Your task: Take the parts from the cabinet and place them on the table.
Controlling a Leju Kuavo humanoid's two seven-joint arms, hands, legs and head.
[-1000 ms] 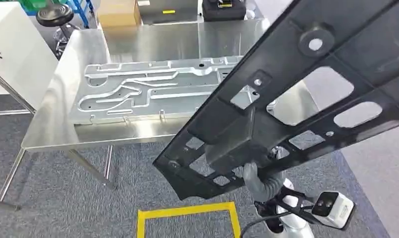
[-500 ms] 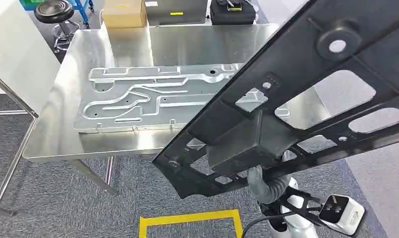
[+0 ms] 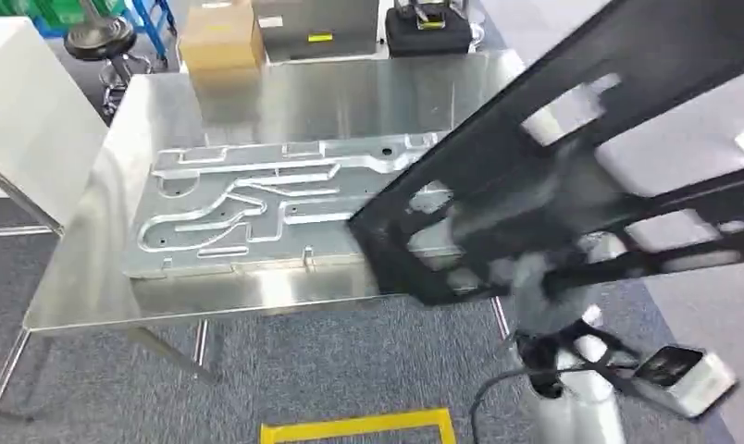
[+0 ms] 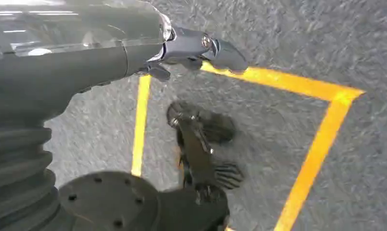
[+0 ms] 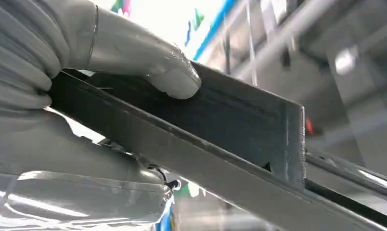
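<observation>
Carrying black frame part (image 3: 572, 176) toward bench (image 3: 285, 83).
Right hand (image 5: 85, 96) clamped on its edge; left hand (image 4: 201, 48) loosely curled, empty; lower flat beside grooved plate (image 3: 285, 203).

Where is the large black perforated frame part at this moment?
In the head view, the large black perforated frame part is on the right side, gripped by the right hand, its lower end over the steel table's near right edge, beside the machined aluminium plate.

Black frame part (image 3: 572, 176): long, flat, with cut-out openings, tilted, blurred, above the desk's (image 3: 285, 88) near right corner. Silver machined plate (image 3: 285, 199): grooved, lying flat on the desk.
</observation>
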